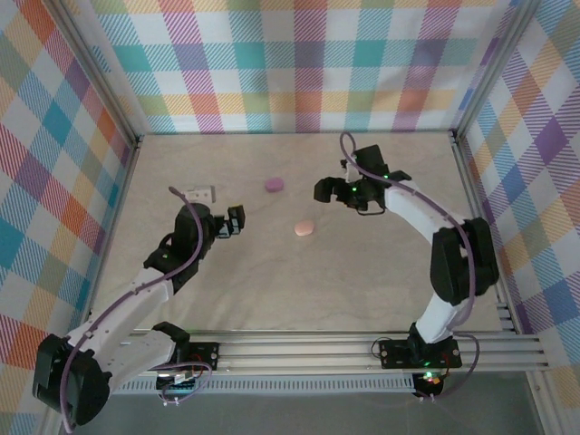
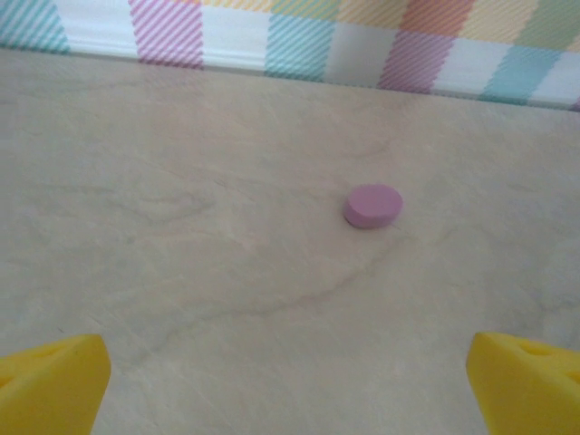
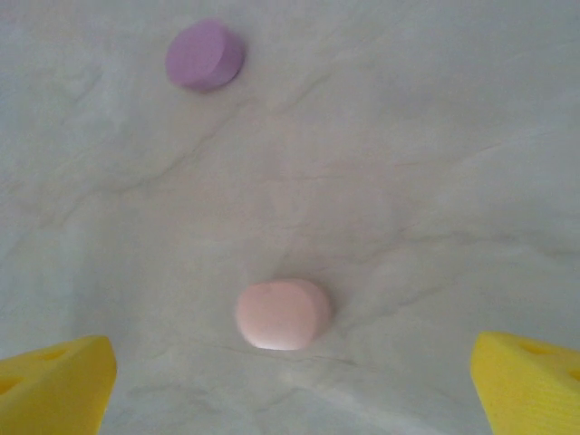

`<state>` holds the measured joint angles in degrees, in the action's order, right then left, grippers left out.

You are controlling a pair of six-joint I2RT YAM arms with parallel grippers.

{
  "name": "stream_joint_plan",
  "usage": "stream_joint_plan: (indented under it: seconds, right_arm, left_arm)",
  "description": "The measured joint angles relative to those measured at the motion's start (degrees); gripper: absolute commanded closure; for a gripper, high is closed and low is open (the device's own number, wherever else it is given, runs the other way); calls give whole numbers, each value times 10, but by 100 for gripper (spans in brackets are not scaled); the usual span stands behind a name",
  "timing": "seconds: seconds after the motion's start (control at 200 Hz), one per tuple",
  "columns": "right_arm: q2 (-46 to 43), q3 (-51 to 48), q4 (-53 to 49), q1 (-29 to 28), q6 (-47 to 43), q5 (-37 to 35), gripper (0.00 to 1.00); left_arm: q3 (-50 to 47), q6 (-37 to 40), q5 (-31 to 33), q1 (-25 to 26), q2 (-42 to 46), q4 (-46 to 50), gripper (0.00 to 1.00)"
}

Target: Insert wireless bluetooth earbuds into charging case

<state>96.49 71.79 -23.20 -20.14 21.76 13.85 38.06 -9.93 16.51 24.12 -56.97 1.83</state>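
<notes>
Pink puck point(image 3: 282, 314), likely a charging case, risk: smooth and rounded, may skid or pop free if fingers close off-centre | left gripper point(image 1: 233, 220) spread wide, empty; purple puck point(image 2: 372, 206) well ahead, slightly right | right gripper point(image 3: 290, 385) spread wide, empty; pink puck lies flat just ahead, centred | earbuds too small to place

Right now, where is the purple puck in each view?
Top external: purple puck mid-table, up-left of the pink puck.
Left wrist: purple puck right of centre, below the plaid wall.
Right wrist: purple puck upper left, pink puck nearer the camera.
Shared landmark: the pink puck, in top and right wrist views.
</notes>
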Motion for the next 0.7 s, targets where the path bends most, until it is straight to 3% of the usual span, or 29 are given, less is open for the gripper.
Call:
stream_joint_plan:
  seconds: [0.175,0.36,0.535,0.7]
  right_arm:
    - [-64,-80,31,12,-37,-126,0]
    - [-144,-189,100,24,-81,-254,0]
    - [-215,-314,246,72,-144,-304,0]
    - [-212,-417,378,85,-219,-320,0]
  left_arm:
    - [44,37,-29,-52,-81,-12,0]
    - [56,98,-55,-62,-172,-42,0]
    - [35,128,-59,-72,-235,-90,0]
    - [-17,141,-48,-91,-266,-160,0]
